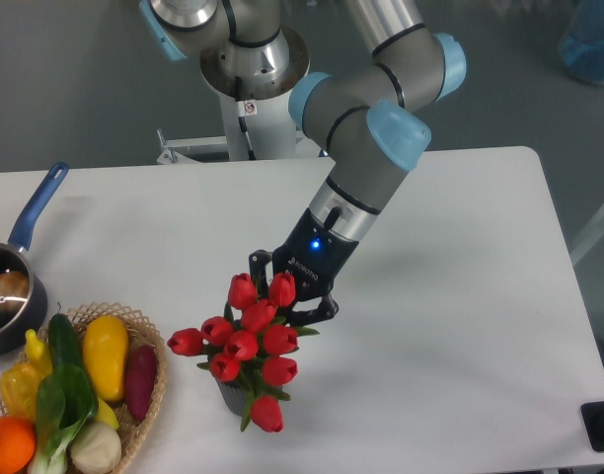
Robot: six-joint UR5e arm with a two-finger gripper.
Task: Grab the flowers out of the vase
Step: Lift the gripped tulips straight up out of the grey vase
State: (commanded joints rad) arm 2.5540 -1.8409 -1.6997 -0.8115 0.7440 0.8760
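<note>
The flowers point(245, 344), a bunch of red tulips with green stems, stand at the front middle of the white table. Their stems go down into the vase point(227, 397), of which only a dark sliver shows under the blooms. My gripper point(278, 301) comes in from the upper right, tilted, and sits against the top back of the bunch. Its fingers look shut on the flowers, with the fingertips partly hidden behind the upper tulips.
A wicker basket point(156, 367) of colourful vegetables sits at the front left, close to the flowers. A dark saucepan point(0, 332) with a blue handle stands at the left edge. The arm's base point(245, 69) is at the back centre.
</note>
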